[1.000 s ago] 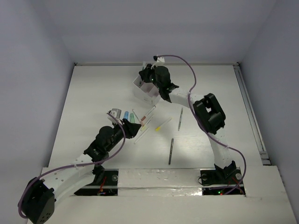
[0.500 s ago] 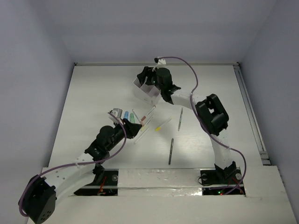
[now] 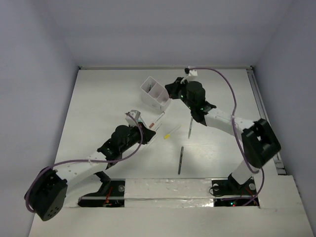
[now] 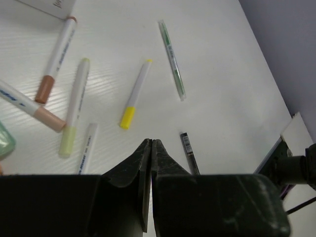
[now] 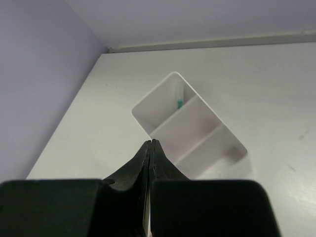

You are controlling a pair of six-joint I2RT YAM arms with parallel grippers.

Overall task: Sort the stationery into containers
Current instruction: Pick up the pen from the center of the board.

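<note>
1. From above, the white box [image 3: 155, 94] sits upper middle of the frame, with the right gripper [image 3: 171, 89] just beside its right end. The left gripper [image 3: 135, 118] hangs over the scattered pens at centre. A yellow pen [image 3: 170, 132], a green pen [image 3: 190, 126] and a dark grey pen [image 3: 180, 159] lie loose, well apart from the box. I'd worry that the right arm swings and clips the light box, skewing or tipping it.

2. In the left wrist view the fingers are pressed together with nothing between them, above the lower middle of the frame. The yellow pen lies just ahead, and a brown-capped marker [image 4: 57, 59] lies upper left among its neighbours. If the fingers come down closed like that, I reckon they'd shove or roll a pen away. The crowded ones on the left could also get pinched two at a time.

3. In the right wrist view the fingers are again pressed together and empty. The box fills mid-frame, and a teal pen [image 5: 178, 101] stands in its far upper-left compartment. A nudge to the box could tip it and spill that pen out.
</note>
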